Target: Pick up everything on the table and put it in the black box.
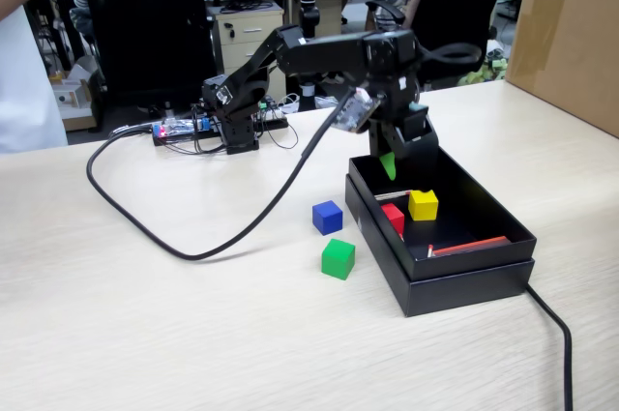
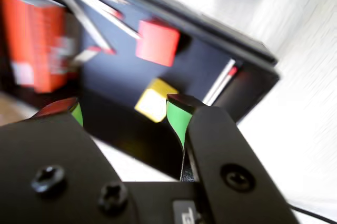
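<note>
Fixed view: gripper (image 1: pixel 391 165) hanging over the black box (image 1: pixel 484 271) holding red cube (image 1: pixel 393 218) and yellow cube (image 1: pixel 423 204), while blue cube (image 1: pixel 327 217) and green cube (image 1: pixel 338 258) are lying outside, left of the jaws; wrist view, blurred: jaws standing apart, apparently empty.

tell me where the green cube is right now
In the fixed view the green cube sits on the table, left of the black box and just below the blue cube.
</note>
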`<state>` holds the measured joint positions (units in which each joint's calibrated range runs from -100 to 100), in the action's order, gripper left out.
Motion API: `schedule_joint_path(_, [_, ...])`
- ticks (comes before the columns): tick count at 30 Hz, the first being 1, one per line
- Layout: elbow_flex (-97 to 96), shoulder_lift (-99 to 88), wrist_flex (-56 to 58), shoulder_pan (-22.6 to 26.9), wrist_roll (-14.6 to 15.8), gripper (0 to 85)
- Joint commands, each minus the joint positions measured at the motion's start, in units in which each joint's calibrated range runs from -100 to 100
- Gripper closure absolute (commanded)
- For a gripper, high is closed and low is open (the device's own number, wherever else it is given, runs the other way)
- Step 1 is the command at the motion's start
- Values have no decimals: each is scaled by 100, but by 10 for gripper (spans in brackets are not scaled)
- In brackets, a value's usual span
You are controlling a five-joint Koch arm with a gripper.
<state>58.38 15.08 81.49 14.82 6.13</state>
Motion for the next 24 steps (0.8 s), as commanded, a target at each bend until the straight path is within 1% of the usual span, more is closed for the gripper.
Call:
schedule_joint_path(1, [237, -1319, 235, -225, -327, 507])
schedule_joint_path(2, [237, -1445, 235, -317, -420, 507])
schedule_joint_path(3, [237, -1537, 235, -523, -615, 507])
schedule_joint_path(7, [1, -1525, 235, -874, -1021, 505])
schedule_joint_path(8, [-71, -1445, 235, -943, -1104, 497])
schedule_joint_path(10, [-62, -1101, 235, -1060, -1241, 439])
schedule_joint_path(11, [-26, -894, 235, -1099, -1304, 438])
schedule_joint_path(13, [65, -320, 235, -1138, -1392, 438])
schedule_joint_path(19, [418, 873, 235, -1133, -1504, 436])
schedule_joint_path(24, [890, 1596, 226, -1104, -1514, 438])
